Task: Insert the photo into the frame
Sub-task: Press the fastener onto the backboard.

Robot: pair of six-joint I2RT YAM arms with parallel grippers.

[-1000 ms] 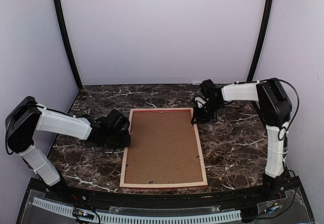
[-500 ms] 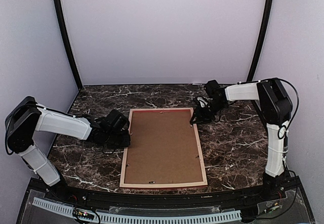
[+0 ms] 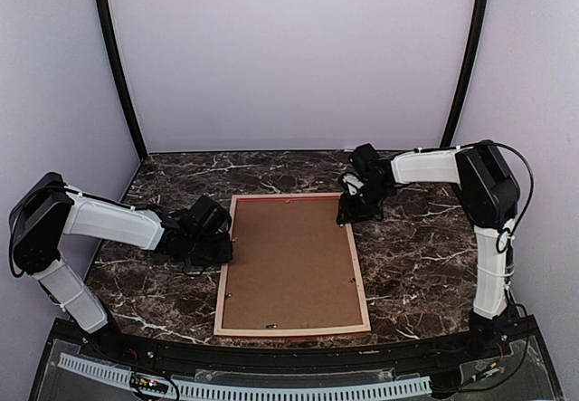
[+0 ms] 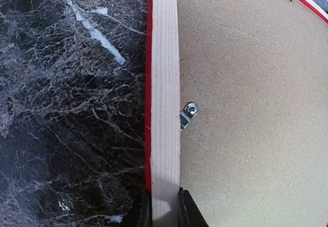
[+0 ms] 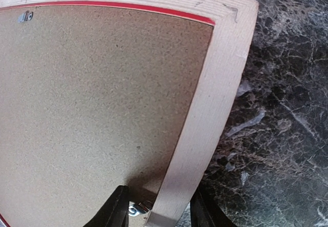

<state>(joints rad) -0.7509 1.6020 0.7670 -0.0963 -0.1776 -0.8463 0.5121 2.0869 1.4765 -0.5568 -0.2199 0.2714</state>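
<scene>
Steadiness counts: the left gripper (image 4: 165,207) pinches a rail of the frame (image 4: 164,83), so the right gripper (image 5: 159,204), spread astride the opposite rail, should nudge the clip (image 5: 135,210) gently.

No text, label, brand, number or sign could be read in any view. The pale wood rails of the frame (image 3: 289,329), the brown backing board (image 3: 291,261) and the dark marble tabletop (image 3: 425,256) bore no legible marking.
</scene>
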